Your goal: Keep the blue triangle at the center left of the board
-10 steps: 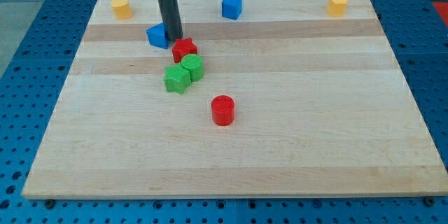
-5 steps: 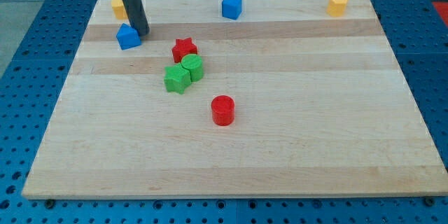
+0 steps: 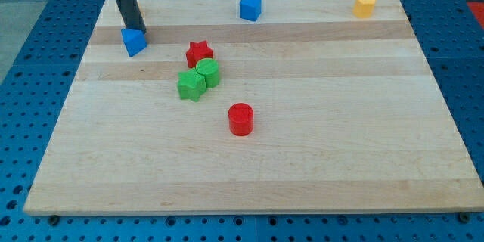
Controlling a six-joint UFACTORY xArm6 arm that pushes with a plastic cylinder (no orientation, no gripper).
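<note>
The blue triangle (image 3: 133,41) lies on the wooden board (image 3: 249,166) in its upper left part. My tip (image 3: 134,28) stands just above the triangle's top edge and touches it or nearly so. The dark rod rises from there toward the view's top left and hides the spot where a yellow block stood.
A blue cube (image 3: 250,6) sits at the top middle and a yellow block (image 3: 364,4) at the top right. A red star (image 3: 200,53), a green cylinder (image 3: 207,72) and a green star (image 3: 191,85) cluster left of centre. A red cylinder (image 3: 240,119) stands near the middle.
My tip has pushed the blue triangle left from beside the red star toward the board's left side, then moved up and left behind it. The rod now covers the yellow block at the top left.
</note>
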